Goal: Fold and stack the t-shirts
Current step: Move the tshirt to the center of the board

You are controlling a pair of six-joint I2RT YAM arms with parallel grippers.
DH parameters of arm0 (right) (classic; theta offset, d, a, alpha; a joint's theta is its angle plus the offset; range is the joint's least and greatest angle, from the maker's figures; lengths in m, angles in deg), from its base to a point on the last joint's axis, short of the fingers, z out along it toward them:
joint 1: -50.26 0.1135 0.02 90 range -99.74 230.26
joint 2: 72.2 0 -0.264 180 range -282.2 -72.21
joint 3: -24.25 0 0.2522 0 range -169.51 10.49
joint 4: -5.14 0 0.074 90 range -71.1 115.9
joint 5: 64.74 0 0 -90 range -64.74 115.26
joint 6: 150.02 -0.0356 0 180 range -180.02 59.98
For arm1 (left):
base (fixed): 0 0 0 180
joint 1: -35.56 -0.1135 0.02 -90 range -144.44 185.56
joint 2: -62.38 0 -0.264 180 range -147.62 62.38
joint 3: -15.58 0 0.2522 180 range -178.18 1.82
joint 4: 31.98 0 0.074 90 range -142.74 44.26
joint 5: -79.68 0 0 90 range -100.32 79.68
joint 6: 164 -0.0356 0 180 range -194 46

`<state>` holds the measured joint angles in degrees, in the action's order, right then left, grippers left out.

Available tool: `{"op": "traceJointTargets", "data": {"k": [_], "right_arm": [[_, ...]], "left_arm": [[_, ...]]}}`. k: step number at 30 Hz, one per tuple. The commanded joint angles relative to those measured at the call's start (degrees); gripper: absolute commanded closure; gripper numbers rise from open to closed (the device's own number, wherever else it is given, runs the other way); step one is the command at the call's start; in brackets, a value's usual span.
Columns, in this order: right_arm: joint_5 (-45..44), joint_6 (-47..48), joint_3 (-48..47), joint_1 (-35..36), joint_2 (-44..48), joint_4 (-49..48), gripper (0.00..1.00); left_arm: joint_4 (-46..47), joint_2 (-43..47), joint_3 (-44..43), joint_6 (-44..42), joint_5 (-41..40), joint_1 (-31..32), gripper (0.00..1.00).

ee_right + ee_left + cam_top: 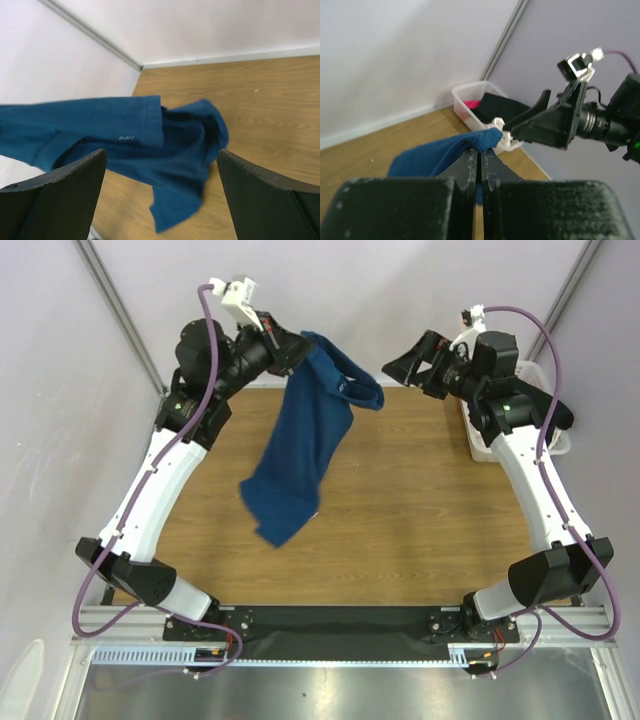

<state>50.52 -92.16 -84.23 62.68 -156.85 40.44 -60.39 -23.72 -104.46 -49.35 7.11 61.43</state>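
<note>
The dark blue t-shirt (pixel 305 445) hangs in the air over the back left of the table, its lower end near the tabletop. My left gripper (pixel 298 347) is shut on its upper edge; the pinched cloth (pixel 470 142) shows at the fingertips in the left wrist view. My right gripper (pixel 398 368) is open and empty at the back right, facing the shirt (pixel 150 145), a short way from it. Black (pixel 505 106) and pink (pixel 471 104) t-shirts lie in the white basket (pixel 465 92). A small white print on the blue shirt is visible.
The white lattice basket (pixel 480 445) stands at the table's right edge, mostly hidden under the right arm. The wooden tabletop (pixel 420 530) spreads below the shirt. Walls stand close at left, back and right.
</note>
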Motion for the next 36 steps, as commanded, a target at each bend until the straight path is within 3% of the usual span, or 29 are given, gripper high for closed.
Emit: {"op": "traceJointTargets", "data": {"k": [1, 6, 10, 13, 20, 24, 28, 30, 36], "right_arm": [[-2.8, 3.4, -0.1, -1.3, 1.4, -0.5, 0.02], [-3.0, 5.3, 1.3, -1.1, 1.3, 1.4, 0.04], [-5.0, 3.0, 2.3, -0.7, 0.8, 1.5, 0.04], [-7.0, 1.8, 2.4, -0.7, 0.2, 2.3, 0.05], [-8.0, 1.2, 3.1, -1.2, 0.7, 3.6, 0.05], [-9.5, -0.2, 4.3, -2.0, 1.8, 4.4, 0.05], [-7.2, -3.5, 6.2, -4.9, 2.0, 5.4, 0.06], [-5.5, -5.0, 7.9, -7.2, 2.0, 4.7, 0.07], [-4.9, -4.1, 8.1, -10.4, 1.2, 7.6, 0.07]], "left_arm": [[2.3, 1.8, 2.5, 1.4, 1.1, 0.7, 1.00], [1.2, 3.5, 4.9, 1.4, -4.0, 0.7, 1.00], [-0.8, 2.9, 0.1, 2.3, -23.5, 0.2, 1.00], [5.0, 1.8, -2.3, 0.2, -30.8, -0.7, 1.00], [17.6, -9.9, -24.6, -8.2, -32.5, -2.2, 1.00], [23.0, -12.2, -26.2, -10.8, -31.5, -2.0, 1.00], [24.4, -9.6, -17.3, -14.7, -28.2, 0.6, 1.00], [26.1, -5.8, -7.5, -16.0, -27.4, 4.6, 1.00], [33.1, 1.8, 18.7, -24.6, -41.0, 22.3, 1.00]]}}
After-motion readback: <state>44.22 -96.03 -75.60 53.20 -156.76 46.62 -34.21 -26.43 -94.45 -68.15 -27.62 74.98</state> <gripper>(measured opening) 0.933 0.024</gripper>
